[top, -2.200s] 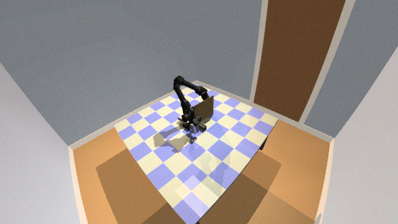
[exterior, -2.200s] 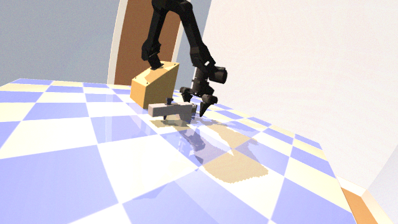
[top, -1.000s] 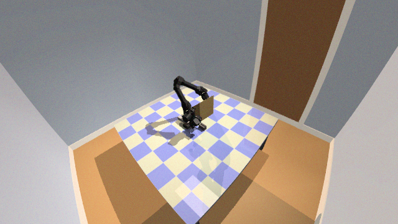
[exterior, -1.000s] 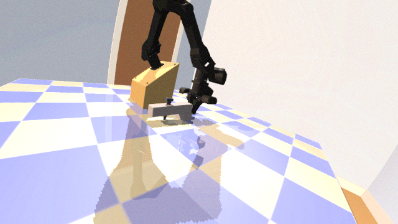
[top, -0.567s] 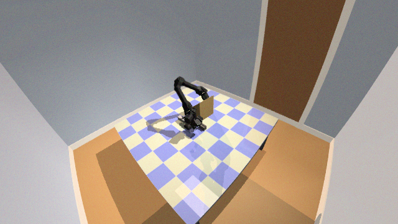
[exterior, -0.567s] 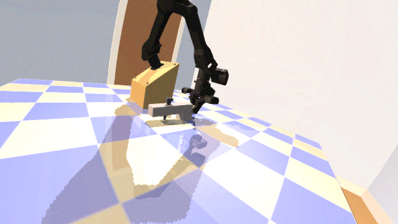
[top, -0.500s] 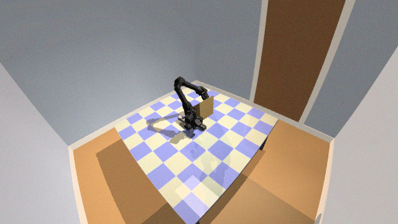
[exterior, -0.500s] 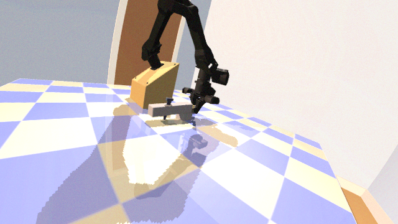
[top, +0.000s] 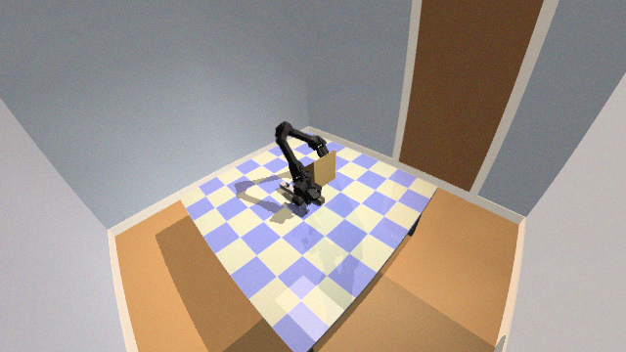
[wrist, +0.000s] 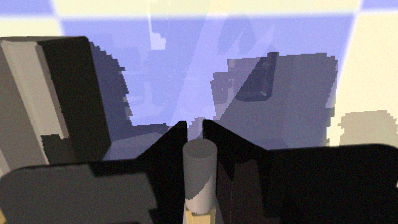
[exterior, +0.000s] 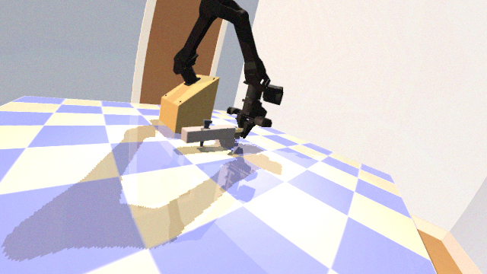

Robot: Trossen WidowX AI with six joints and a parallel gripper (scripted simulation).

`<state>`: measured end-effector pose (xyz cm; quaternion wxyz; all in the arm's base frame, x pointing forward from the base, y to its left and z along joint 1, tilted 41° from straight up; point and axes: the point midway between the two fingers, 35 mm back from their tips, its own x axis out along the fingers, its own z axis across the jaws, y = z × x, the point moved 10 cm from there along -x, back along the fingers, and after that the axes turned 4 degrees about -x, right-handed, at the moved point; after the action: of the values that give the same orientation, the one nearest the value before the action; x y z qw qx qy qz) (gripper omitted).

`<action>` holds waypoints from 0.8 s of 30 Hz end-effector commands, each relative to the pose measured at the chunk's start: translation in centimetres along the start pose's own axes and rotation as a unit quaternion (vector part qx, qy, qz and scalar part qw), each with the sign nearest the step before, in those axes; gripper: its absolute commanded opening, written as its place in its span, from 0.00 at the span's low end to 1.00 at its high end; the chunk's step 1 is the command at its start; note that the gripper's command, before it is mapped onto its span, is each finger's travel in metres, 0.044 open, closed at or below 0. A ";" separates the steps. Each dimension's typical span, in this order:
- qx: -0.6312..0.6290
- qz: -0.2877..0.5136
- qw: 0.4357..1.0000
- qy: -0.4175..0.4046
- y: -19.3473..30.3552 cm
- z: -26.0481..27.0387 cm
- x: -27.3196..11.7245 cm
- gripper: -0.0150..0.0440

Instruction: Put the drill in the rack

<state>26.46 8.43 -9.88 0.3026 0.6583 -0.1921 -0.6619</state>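
A grey block (exterior: 221, 134) stands low on the checkered surface in the exterior view. A dark key (exterior: 207, 123) goes through it, its head just above the top and its tip below. My gripper (exterior: 243, 134) (wrist: 194, 127) is shut on the drill at the block's right end, fingers pointing down. The drill (wrist: 200, 162) shows in the wrist view as a grey cylinder with a yellow part at the bottom edge. A bit of yellow shows between block and fingers in the exterior view. I cannot tell whether the drill is free of the block. The rack cannot be made out.
The arm's base stands on a sloped wooden pedestal (top: 325, 169) (exterior: 195, 106), close behind the grey block. A grey body (wrist: 32, 75) stands left of the fingers in the wrist view. The checkered table (top: 303, 244) has wooden floor beyond its edges.
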 end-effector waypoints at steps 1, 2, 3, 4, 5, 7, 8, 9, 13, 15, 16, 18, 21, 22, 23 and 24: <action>0.000 0.000 1.000 0.000 0.0 0.0 0.0 0.30; 0.000 0.000 1.000 0.000 0.0 0.0 0.0 0.34; 0.000 0.000 1.000 0.000 0.0 0.0 0.0 0.39; 0.000 0.000 1.000 0.000 0.0 0.0 0.0 0.43; 0.000 0.000 1.000 0.000 0.0 0.0 0.0 0.48; 0.000 0.000 1.000 0.000 0.0 0.0 0.0 0.57; 0.000 0.000 1.000 0.000 0.0 0.0 0.0 0.61; 0.000 0.000 1.000 0.000 0.0 0.0 0.0 0.65; 0.001 -0.001 1.000 0.002 0.1 0.0 0.0 0.83; 0.003 -0.002 1.000 0.004 0.3 0.0 0.1 0.92; 0.004 -0.002 1.000 0.004 0.3 0.0 0.1 0.97; 0.004 -0.002 1.000 0.004 0.4 -0.1 0.1 1.00; 0.004 -0.002 1.000 0.004 0.5 -0.2 0.1 1.00; 0.004 -0.002 1.000 0.004 0.5 -0.2 0.1 1.00; 0.004 -0.002 1.000 0.004 0.6 -0.2 0.1 1.00; 0.004 -0.002 1.000 0.004 0.6 -0.2 0.1 1.00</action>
<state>26.85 8.13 -9.66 0.2959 0.6648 -0.1924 -0.6584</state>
